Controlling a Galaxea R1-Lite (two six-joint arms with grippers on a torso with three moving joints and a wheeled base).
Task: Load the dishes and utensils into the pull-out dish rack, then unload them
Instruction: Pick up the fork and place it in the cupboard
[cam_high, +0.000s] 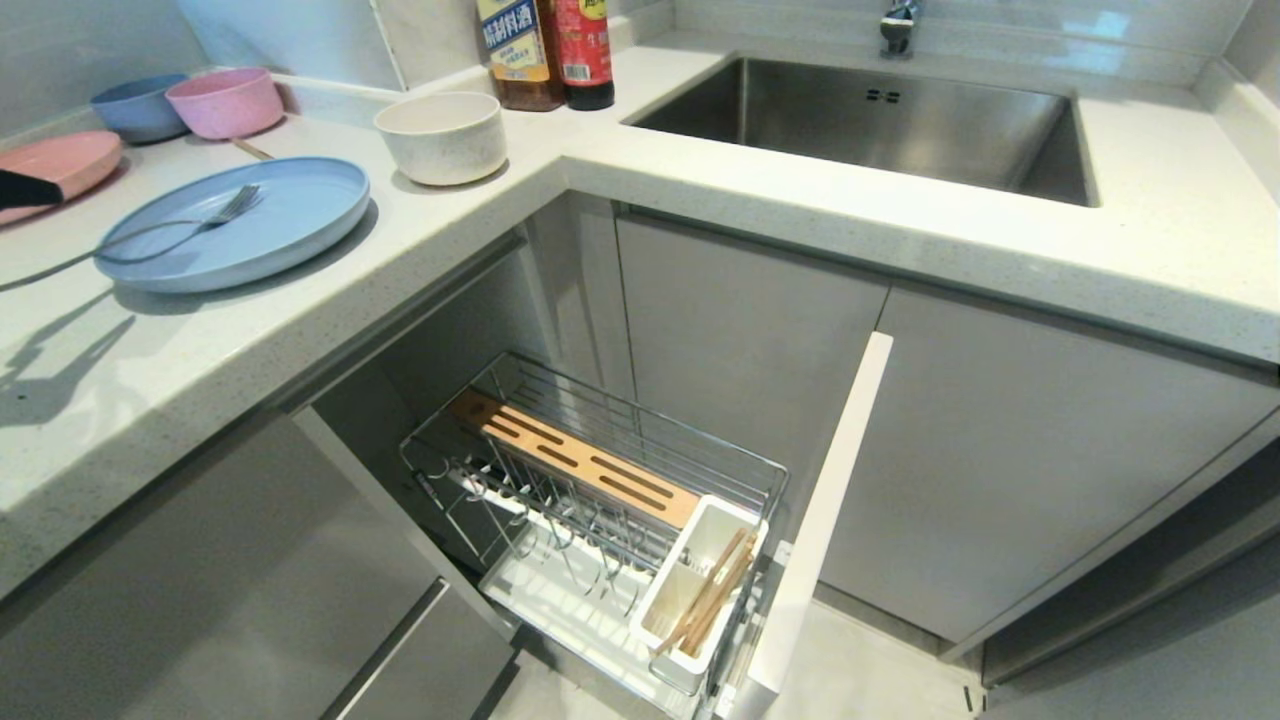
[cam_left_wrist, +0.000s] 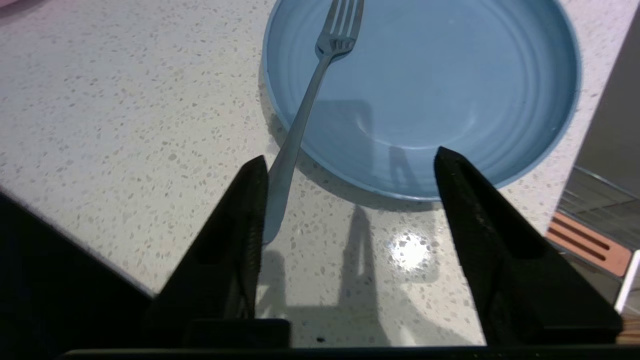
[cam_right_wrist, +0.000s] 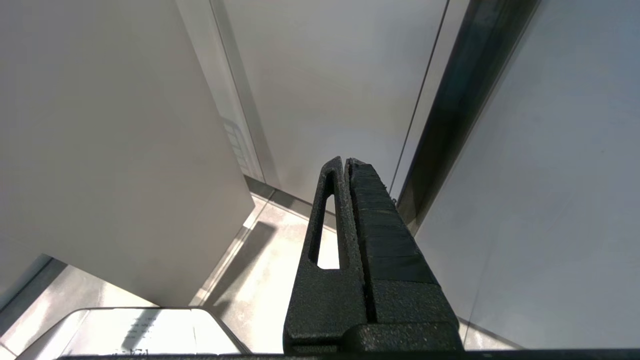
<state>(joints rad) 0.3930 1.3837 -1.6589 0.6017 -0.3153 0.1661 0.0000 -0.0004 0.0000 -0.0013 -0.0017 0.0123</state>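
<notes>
A slim grey fork (cam_left_wrist: 305, 120) leans on the pale blue plate (cam_left_wrist: 450, 100); left pincer (cam_left_wrist: 350, 172) gapes empty.

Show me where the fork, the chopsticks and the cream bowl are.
fork (cam_left_wrist: 300, 120), left wrist view, middle of the handle.
chopsticks (cam_high: 712, 597), head view, mid-length, inside the white utensil cup.
cream bowl (cam_high: 442, 145), head view, outer wall.

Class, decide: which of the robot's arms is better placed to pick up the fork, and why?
Left. The left gripper is open right by the fork handle on the counter; the right gripper is shut, down beside the cabinets.
</notes>
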